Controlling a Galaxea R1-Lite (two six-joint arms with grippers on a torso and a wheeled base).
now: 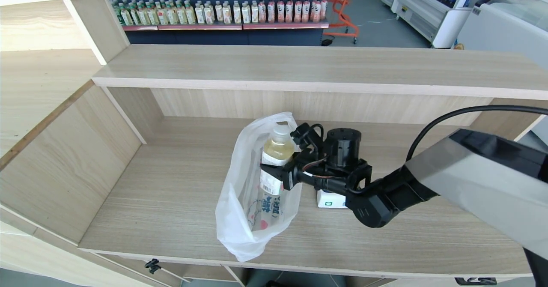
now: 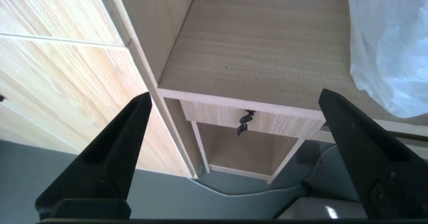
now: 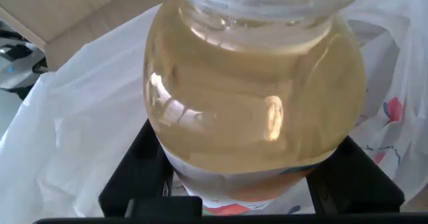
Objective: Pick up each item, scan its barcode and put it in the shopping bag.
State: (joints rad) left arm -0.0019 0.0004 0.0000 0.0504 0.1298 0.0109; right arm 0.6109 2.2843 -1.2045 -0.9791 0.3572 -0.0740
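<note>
Left wrist view: left gripper [image 2: 234, 98] spread, empty, near counter [image 2: 267, 43] front edge. Farther in, we see right gripper [image 1: 279, 176] pinching bottle [image 1: 277, 154], upright, partly inside shopping bag [image 1: 237, 218]. We judge bagging step; next needs lowering, then release. White box [image 1: 329, 199] beyond.

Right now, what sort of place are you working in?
Most likely a small shop, at its wooden checkout counter. A shelf of bottled drinks lines the back, chilled display cabinets stand far right, and the right gripper holds a drink bottle at the white shopping bag.
</note>
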